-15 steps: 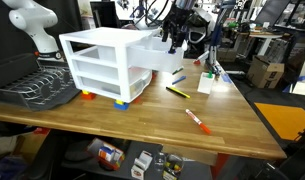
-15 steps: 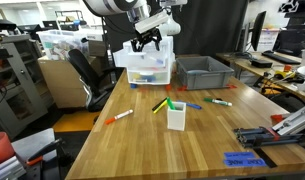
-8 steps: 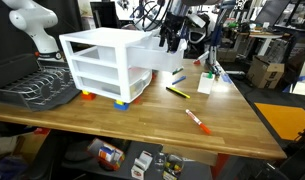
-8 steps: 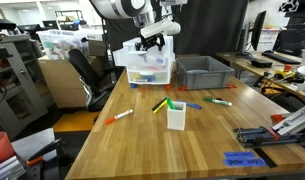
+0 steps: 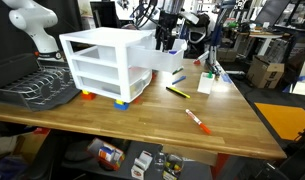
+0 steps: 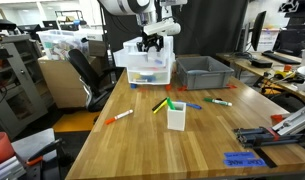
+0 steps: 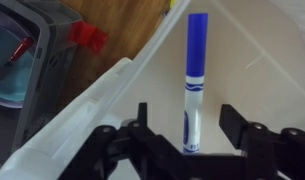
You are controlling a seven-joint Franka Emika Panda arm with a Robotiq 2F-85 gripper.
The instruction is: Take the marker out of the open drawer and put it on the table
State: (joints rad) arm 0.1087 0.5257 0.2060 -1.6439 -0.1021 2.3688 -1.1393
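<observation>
Over the open drawer (image 7: pixel 254 70), the released end effector (image 7: pixel 189 135) straddles the marker (image 7: pixel 195 80); better lower straight and grip mid-length.

The marker (image 7: pixel 195 85) has a blue cap and a white barrel. The drawer (image 7: pixel 254 60) around it is white; the table (image 5: pixel 142 118) is light brown, plank-striped.

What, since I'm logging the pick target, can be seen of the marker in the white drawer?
The slim plastic marker, blue cap and pale blue-printed barrel, lies flat in the white plastic open drawer, cap pointing away from the camera, centred between the spread fingers of the black hand, untouched by them.
</observation>
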